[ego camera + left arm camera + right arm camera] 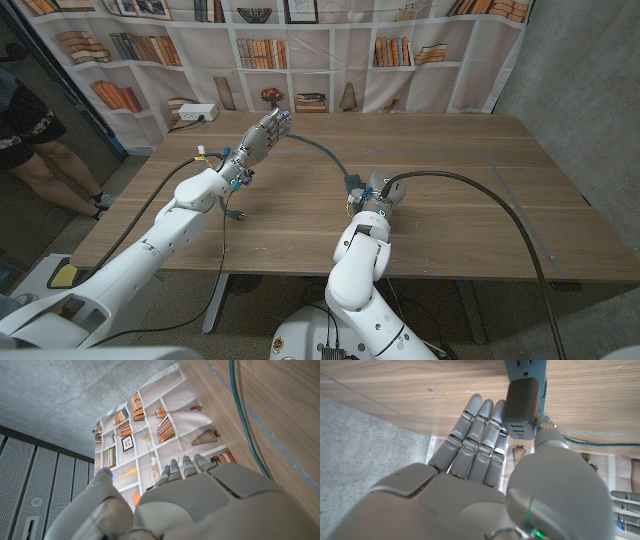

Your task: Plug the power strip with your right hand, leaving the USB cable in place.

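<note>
A teal power strip [355,184] lies mid-table, and its teal cable [318,150] curves away toward the far left. In the right wrist view a dark grey plug block [522,407] sits on the end of the strip [525,367]. My right hand [370,203] is at the strip. Its thumb tip [545,425] touches one side of the block and its straight fingers [480,425] lie along the other, so it pinches the block. My left hand [262,135] hovers over the far-left part of the table, fingers straight and apart, holding nothing. The teal cable [245,420] runs past it.
A thick black cable [500,215] arcs from my right hand over the right half of the table and off the front edge. A thin black lead [236,212] lies under my left forearm. A white box [195,114] sits at the far-left corner. A person [30,140] stands at the left edge.
</note>
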